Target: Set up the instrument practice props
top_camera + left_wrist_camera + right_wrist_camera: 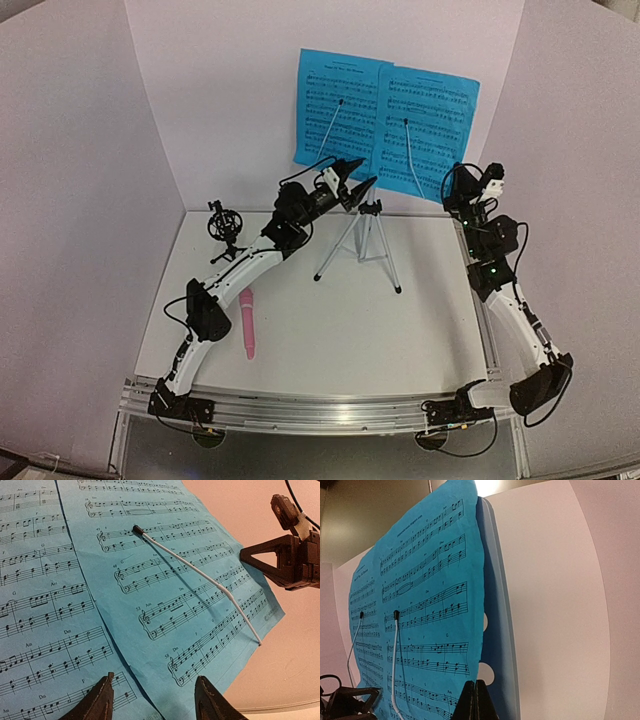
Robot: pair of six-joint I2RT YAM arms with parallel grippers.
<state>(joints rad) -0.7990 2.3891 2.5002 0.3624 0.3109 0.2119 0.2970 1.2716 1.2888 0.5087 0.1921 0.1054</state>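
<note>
Top external view: the two blue sheet-music pages (340,105) are shown side by side, slightly overlapped, on the music stand (496,605) at the upper centre of the frame. Each page is crossed by a white retaining wire (200,575). The stand is carried on a silver tripod (362,245) at mid-frame.

The step in hand is judged to be the seating of the pages. The left gripper (155,700) is positioned at their lower edge, jaws moderately parted, with nothing visibly between them. The right gripper (477,700) is closed tight low at the pages' right edge; whether paper is nipped cannot be told.

Withdrawal should be made straight back, so that no wire or page edge is snagged and the tripod legs are not knocked.

The pages appear somewhat buckled and are printed with staves. The pink microphone (246,322) lies at lower left, apart from the black mic holder (222,222) at the left.
</note>
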